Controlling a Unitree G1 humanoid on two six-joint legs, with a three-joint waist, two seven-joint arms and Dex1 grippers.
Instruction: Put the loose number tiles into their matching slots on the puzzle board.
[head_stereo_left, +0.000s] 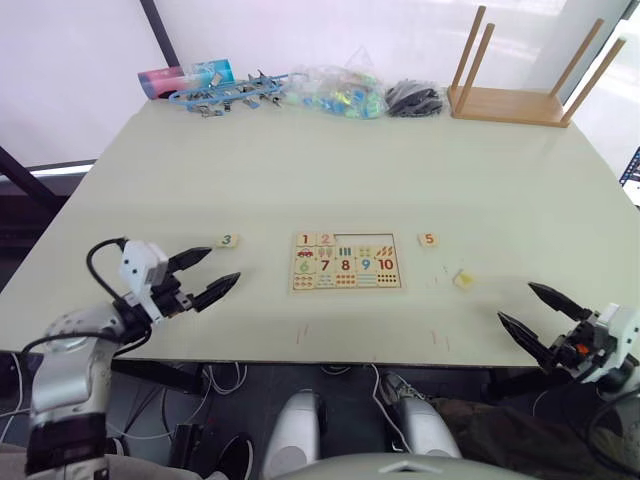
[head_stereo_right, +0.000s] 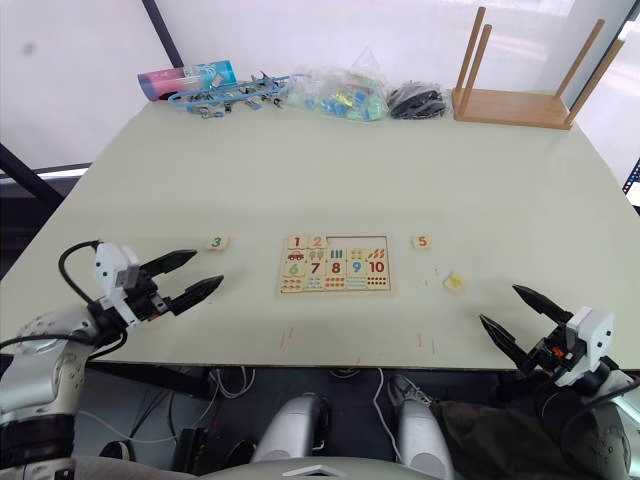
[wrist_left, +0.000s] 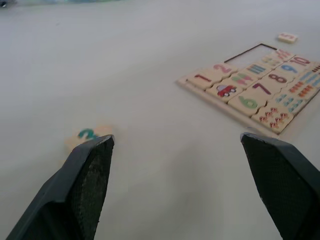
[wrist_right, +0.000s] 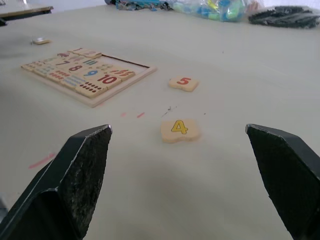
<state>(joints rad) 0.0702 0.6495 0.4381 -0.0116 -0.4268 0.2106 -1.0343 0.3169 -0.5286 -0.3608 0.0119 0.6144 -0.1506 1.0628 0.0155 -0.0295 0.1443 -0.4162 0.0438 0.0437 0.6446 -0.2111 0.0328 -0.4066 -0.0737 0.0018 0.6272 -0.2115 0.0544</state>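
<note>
The puzzle board (head_stereo_left: 346, 262) lies flat mid-table. A red 1 and a pink 2 sit in the two leftmost slots (head_stereo_left: 315, 240) of its top row; the rest of that row (head_stereo_left: 370, 240) is bare. The green 3 tile (head_stereo_left: 227, 240) lies left of the board, just beyond my left gripper (head_stereo_left: 208, 275), which is open and empty. Right of the board lie the orange 5 tile (head_stereo_left: 429, 239) and, nearer to me, the yellow 4 tile (head_stereo_left: 463, 280). My right gripper (head_stereo_left: 535, 311) is open and empty, near the table's front edge, short of the 4 tile (wrist_right: 180, 129).
A wooden rack with upright dowels (head_stereo_left: 520, 90) stands at the far right corner. Bags of small coloured parts (head_stereo_left: 345, 93), blue clips (head_stereo_left: 230, 92) and a black bundle (head_stereo_left: 413, 98) line the far edge. Small red marks (head_stereo_left: 440, 340) dot the table front.
</note>
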